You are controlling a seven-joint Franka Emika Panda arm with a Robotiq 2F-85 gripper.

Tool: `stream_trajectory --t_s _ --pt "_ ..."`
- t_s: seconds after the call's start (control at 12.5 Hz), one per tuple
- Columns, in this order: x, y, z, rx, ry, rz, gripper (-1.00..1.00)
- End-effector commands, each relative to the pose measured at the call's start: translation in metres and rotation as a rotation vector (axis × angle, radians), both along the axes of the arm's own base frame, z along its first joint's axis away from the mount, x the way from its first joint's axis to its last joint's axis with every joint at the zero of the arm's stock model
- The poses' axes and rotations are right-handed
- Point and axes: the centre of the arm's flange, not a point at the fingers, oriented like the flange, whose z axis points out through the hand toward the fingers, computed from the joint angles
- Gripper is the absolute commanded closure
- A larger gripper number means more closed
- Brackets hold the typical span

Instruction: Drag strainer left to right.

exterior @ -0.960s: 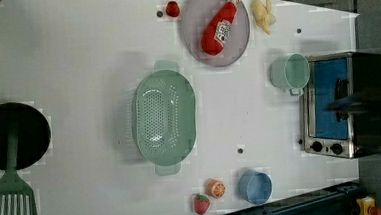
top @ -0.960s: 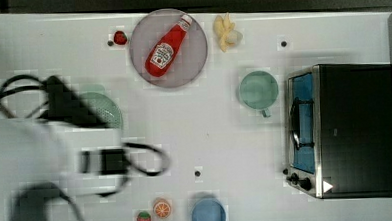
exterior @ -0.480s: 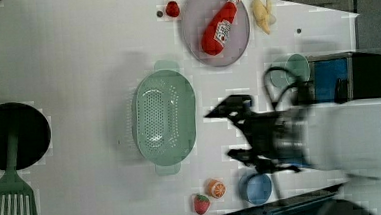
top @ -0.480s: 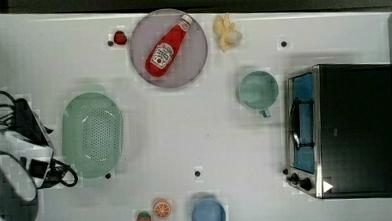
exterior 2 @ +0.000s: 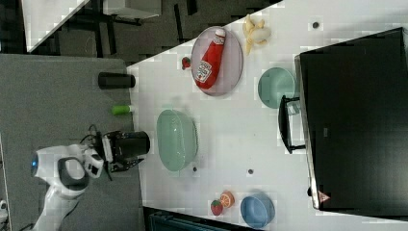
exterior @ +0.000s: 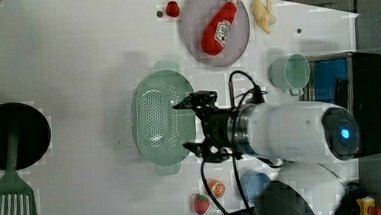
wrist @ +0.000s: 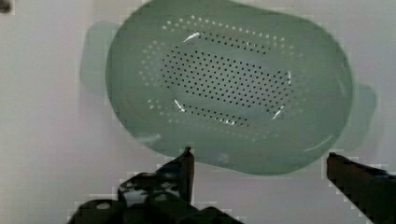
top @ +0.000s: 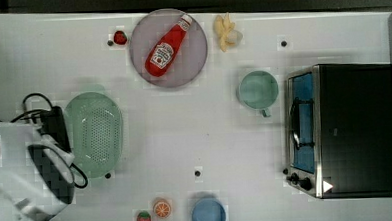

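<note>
The strainer (top: 95, 132), a pale mint-green colander bowl dotted with small holes and with tab handles at its ends, rests on the white table at the top view's left. It also shows in the left view (exterior: 160, 122) and the right view (exterior 2: 177, 139). My gripper (exterior: 184, 125) hangs open high above the table, by the strainer's left rim. In the wrist view the strainer (wrist: 229, 88) lies beyond the gripper (wrist: 259, 156), whose two black fingers stand wide apart above its near rim with nothing between them. Neither finger touches the rim.
A ketchup bottle (top: 166, 46) lies on a grey plate (top: 192, 65) beside a banana (top: 226, 31). A mint mug (top: 257, 90) and a toaster oven (top: 345, 129) stand at the top view's right. A blue bowl (top: 207, 214) and toy fruit sit at the front edge. A black pan (exterior: 12, 136) and a green spatula (exterior: 8, 199) lie at the left view's left.
The arm has come down from higher up until the gripper hangs above the strainer's rim. The jaws stay open. The strainer has not moved.
</note>
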Motion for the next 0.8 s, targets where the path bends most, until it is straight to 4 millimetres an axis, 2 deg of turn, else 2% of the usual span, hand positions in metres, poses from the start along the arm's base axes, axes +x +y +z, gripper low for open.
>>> stream_trajectory --t_s 0.08,0.56,0.8 --pt "0.003 0.004 -0.058 0.042 0.066 -0.106 -1.0" --pt "0.013 -0.001 -0.157 0.087 0.083 -0.165 -1.0" --pt "0.011 -0.006 -0.19 0.045 0.081 -0.168 -1.0"
